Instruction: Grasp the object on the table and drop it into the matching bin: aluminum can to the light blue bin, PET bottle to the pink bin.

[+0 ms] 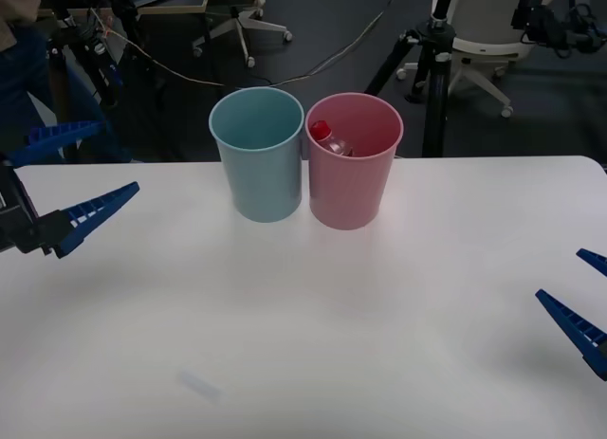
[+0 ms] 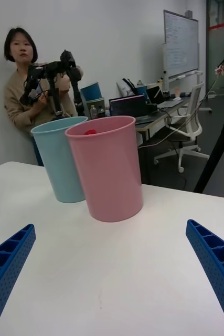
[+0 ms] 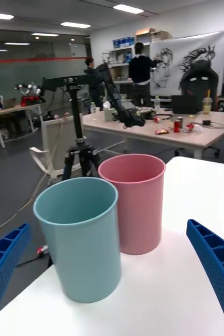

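Currently: PET bottle (image 1: 327,138) inside the pink bin (image 1: 353,188), red cap up, leaning against the left wall; the light blue bin (image 1: 259,169) touches it on the left. Left gripper (image 1: 71,178) and right gripper (image 1: 580,297) hover wide open and empty at the table (image 1: 379,344) edges. Step appears complete; keep both arms clear of the bins. Label print unreadable.
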Robot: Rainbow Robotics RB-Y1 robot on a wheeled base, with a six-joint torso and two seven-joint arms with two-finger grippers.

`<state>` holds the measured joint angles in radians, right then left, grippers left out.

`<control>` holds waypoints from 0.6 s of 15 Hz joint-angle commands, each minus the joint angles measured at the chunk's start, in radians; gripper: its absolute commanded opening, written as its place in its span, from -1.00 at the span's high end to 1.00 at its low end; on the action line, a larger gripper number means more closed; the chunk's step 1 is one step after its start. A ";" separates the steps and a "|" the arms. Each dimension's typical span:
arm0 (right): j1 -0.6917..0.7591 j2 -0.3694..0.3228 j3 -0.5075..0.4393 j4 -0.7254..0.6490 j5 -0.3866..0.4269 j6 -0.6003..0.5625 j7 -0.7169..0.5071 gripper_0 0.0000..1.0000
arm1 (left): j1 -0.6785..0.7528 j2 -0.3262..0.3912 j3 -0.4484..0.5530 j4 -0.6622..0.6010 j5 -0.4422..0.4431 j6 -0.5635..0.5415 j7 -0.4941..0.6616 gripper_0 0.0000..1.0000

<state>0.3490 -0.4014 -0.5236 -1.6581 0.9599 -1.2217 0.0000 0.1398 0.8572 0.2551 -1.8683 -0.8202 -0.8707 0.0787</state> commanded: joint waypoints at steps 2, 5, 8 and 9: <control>0.000 0.000 0.000 0.000 0.000 0.000 0.000 -1.00 | 0.055 -0.118 0.119 0.001 -0.102 -0.085 0.081 -1.00; 0.000 0.000 0.000 0.000 0.000 0.000 0.000 -1.00 | 0.118 -0.147 0.144 0.001 -0.082 -0.085 0.062 -1.00; 0.000 0.000 0.000 0.000 0.000 0.000 0.000 -1.00 | 0.192 -0.221 0.185 -0.002 -0.088 -0.125 0.039 -1.00; 0.000 0.000 0.000 0.000 0.000 0.000 0.000 -1.00 | 0.213 -0.251 0.208 -0.006 -0.106 -0.145 0.036 -1.00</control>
<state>0.3491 -0.4014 -0.5236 -1.6581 0.9599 -1.2217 0.0000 0.3376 0.6274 0.4479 -1.8713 -0.9144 -1.0016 0.1177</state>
